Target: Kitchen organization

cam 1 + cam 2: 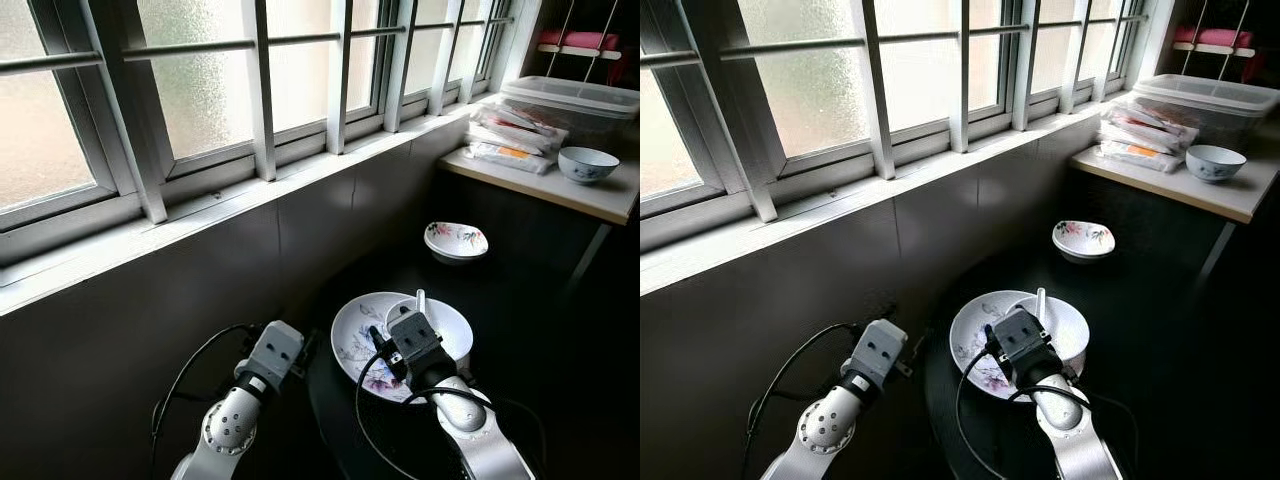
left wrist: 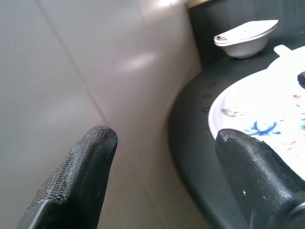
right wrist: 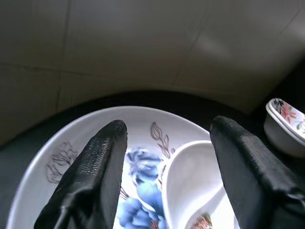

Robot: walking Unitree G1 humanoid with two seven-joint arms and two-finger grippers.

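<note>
Dark and round, the desk [image 1: 540, 330] carries everything that matters here, and the large flowered plate [image 1: 352, 345] on it serves as the landmark. That plate sits close to the desk's rim on the side toward the tiled wall [image 1: 150, 340], so a shove from above could slide it toward the drop. Beyond the plate, farther along the desk, stands a small flowered dish [image 1: 456, 240], well apart; beyond that again, a pale counter [image 1: 600, 195] holds a clear lidded box [image 1: 570, 100], some packets [image 1: 510, 150] and a blue-patterned bowl [image 1: 587, 164]. Resting on the plate is a white bowl [image 1: 450, 330] with a white spoon [image 1: 420, 300] leaning in it. The right gripper [image 3: 167, 157] hovers directly over the plate, its jaws spread, one finger over the plate's painted flowers and the other over the bowl. I judge the main risk to be a pinch that catches only the bowl's thin rim: glazed ware is slick, the bowl could tip, and the spoon would clatter out. The left gripper [image 2: 162, 157] hangs just beside the plate, toward the wall, jaws likewise spread, and a careless swing could knock the plate's edge.
</note>
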